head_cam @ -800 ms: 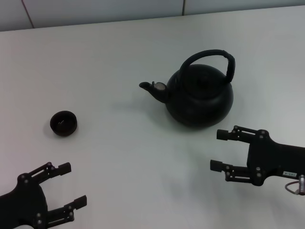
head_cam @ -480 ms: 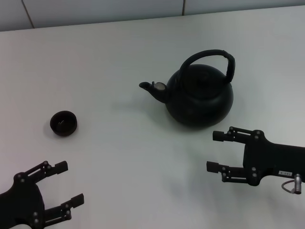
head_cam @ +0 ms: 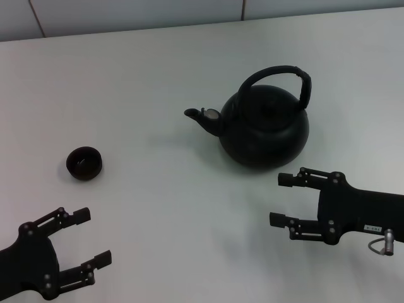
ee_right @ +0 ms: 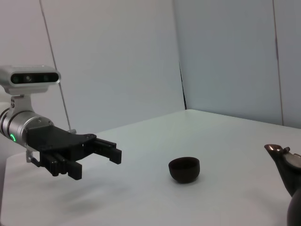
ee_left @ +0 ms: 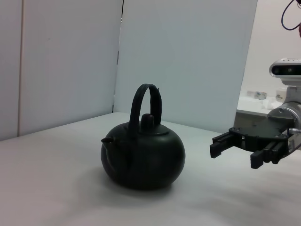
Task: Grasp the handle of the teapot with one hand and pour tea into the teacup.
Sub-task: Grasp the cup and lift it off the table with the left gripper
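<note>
The teapot (head_cam: 265, 123) is seen just beyond the open right end effector (head_cam: 283, 200), untouched; the left end effector (head_cam: 90, 237) is held open.

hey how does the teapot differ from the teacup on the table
The teapot is far larger than the teacup. The teapot has a spout, a lid knob and an arched handle; the teacup is a plain, open, handleless bowl. The teapot sits near the right gripper, the teacup nearer the left gripper. Both are dark, round, upright on the table, and untouched.
</note>
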